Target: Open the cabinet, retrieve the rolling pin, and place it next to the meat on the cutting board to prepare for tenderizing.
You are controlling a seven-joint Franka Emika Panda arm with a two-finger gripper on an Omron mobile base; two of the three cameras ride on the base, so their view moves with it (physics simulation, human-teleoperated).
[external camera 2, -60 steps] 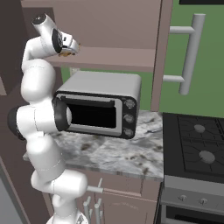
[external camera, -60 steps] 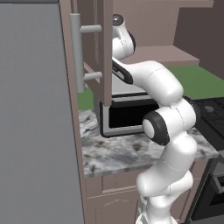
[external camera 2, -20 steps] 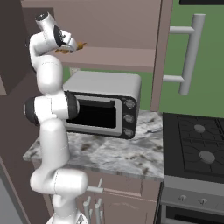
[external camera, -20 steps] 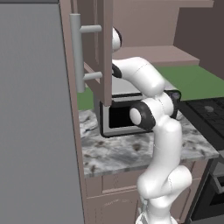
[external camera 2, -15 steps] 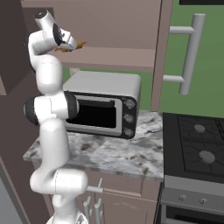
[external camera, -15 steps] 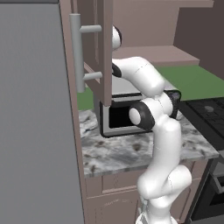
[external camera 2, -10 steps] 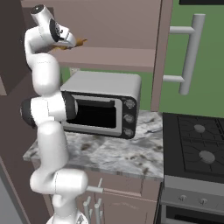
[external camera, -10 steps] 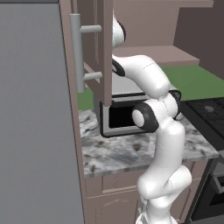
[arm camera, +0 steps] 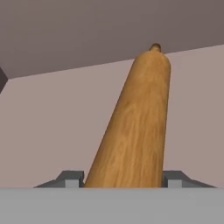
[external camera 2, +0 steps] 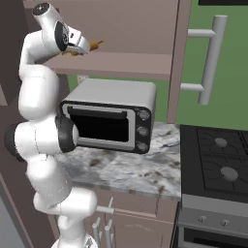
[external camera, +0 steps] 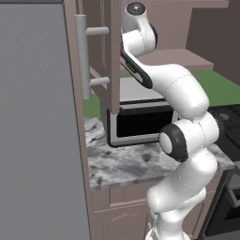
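Hand view shows the end effector (arm camera: pixel 118 177) pinching the rolling pin (arm camera: pixel 133 127); right base view adds the open cabinet (external camera 2: pixel 118 65) shelf beneath.

Rolling pin (arm camera: pixel 133 127) orange-brown, fine wood grain. Cabinet (external camera 2: pixel 140 29) mauve-brown, grey bar handles (external camera 2: pixel 208 58). Toaster oven (external camera 2: pixel 112 114) silver, black glass door. Countertop (external camera 2: pixel 126 169) grey-white mottled marble. Wall (external camera 2: pixel 237 72) green.

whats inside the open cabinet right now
Just above the cabinet shelf is the rolling pin, with the claw around its near end. The robot's arm covers part of the shelf, so anything behind it cannot be seen.
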